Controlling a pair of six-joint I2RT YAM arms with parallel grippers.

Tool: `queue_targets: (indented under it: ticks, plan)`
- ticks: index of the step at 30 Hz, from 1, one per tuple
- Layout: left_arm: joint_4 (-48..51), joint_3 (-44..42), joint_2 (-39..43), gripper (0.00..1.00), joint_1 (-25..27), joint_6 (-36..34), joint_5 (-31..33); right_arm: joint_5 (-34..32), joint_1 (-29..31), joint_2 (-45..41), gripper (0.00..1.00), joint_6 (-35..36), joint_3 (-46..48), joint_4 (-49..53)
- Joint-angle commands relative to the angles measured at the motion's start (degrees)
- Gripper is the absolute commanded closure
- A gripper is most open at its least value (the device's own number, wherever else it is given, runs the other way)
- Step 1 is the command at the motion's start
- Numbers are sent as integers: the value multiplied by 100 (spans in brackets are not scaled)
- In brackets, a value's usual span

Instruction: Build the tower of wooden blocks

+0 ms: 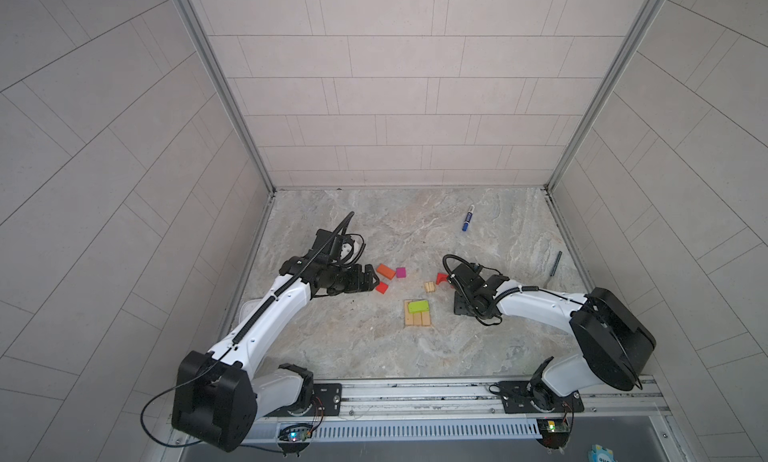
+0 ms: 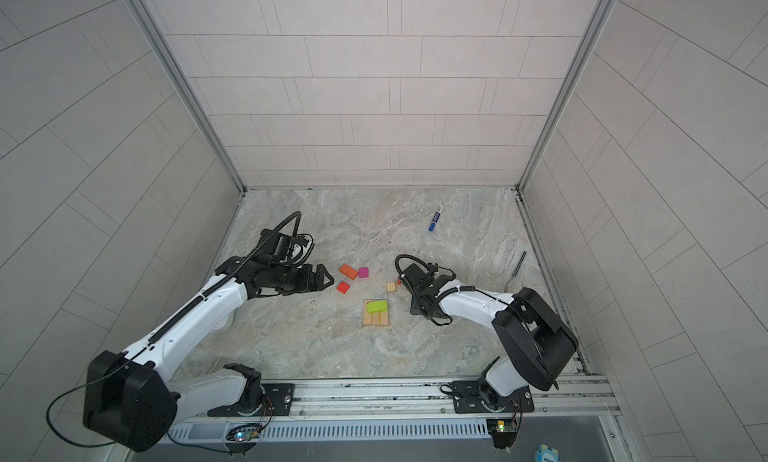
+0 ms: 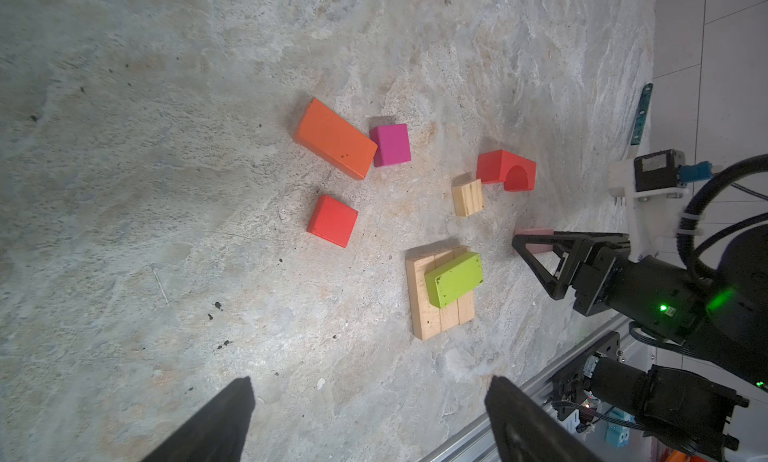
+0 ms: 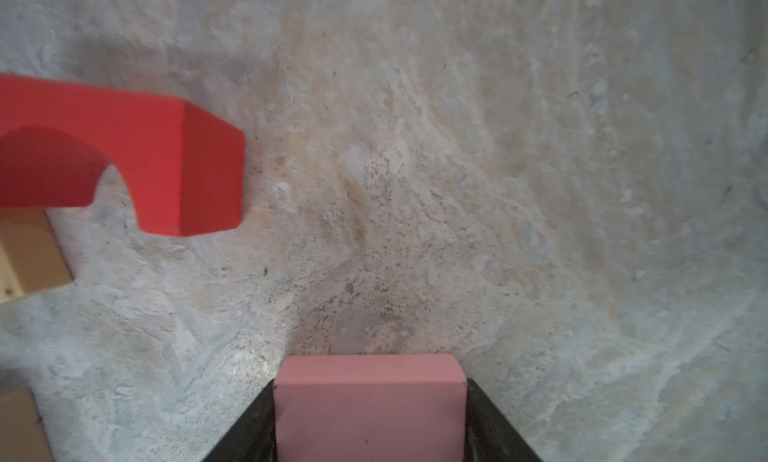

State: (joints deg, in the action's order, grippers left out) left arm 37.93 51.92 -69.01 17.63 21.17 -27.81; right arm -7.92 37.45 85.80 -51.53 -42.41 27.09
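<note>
In both top views a lime-green brick [image 1: 417,305] lies across a flat row of tan planks [image 1: 417,319] mid-table. An orange brick [image 1: 385,270], a magenta cube [image 1: 400,272] and a red cube [image 1: 382,288] lie just beyond my left gripper [image 3: 371,383], which is open and empty. A small tan block [image 1: 430,287] and the red arch [image 4: 124,156] sit near my right gripper [image 4: 370,381], low over the table. Its fingers press both sides of a pink brick [image 4: 370,410]. The left wrist view shows that pink brick [image 3: 536,232] between the black fingers.
A blue marker pen [image 1: 468,218] lies towards the back right. A dark slim tool [image 1: 555,263] lies by the right wall. Tiled walls close off three sides, and a metal rail [image 1: 415,391] carrying both arm bases runs along the front.
</note>
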Motion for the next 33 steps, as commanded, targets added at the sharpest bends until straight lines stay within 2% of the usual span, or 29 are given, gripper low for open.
queue_targets:
  ticks: [1,10,13,21,33]
  plan:
    - [-22,-69,46,6,-31,1,22,-6,-12,-1,38,-103,145,43]
    - [-23,-74,36,6,-31,1,21,159,18,-401,51,85,116,203]
    - [-23,-64,24,6,-31,1,8,153,135,-535,52,133,5,456]
    - [-24,-54,28,6,-30,1,8,90,812,-666,52,-50,-366,869]
    - [-30,-59,42,6,-31,1,-4,-186,1880,-322,54,-820,-709,417]
